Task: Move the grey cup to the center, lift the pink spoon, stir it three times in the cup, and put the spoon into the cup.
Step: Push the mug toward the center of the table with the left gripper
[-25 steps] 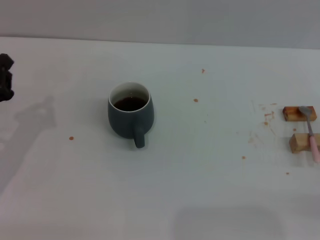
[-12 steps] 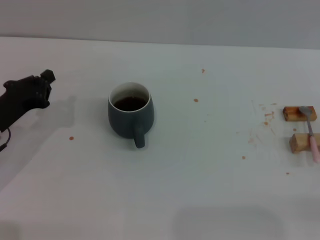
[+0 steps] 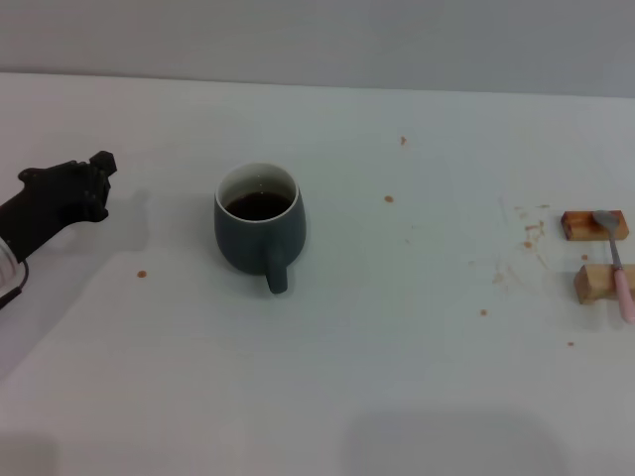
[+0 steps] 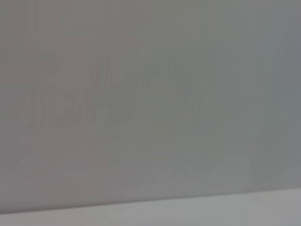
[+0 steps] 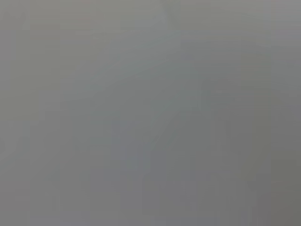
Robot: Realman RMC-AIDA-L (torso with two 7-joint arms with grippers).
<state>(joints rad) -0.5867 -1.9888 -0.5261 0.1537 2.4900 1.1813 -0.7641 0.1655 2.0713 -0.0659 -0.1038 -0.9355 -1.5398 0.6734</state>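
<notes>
Matt grey cup — two rough wooden blocks — smooth table.

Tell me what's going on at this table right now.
The left gripper is out over the table's left side, short of the grey cup and touching nothing. The cup stands upright with dark liquid inside, handle toward the robot. The pink spoon lies far right across two wooden blocks, untouched. The right arm is out of view.
</notes>
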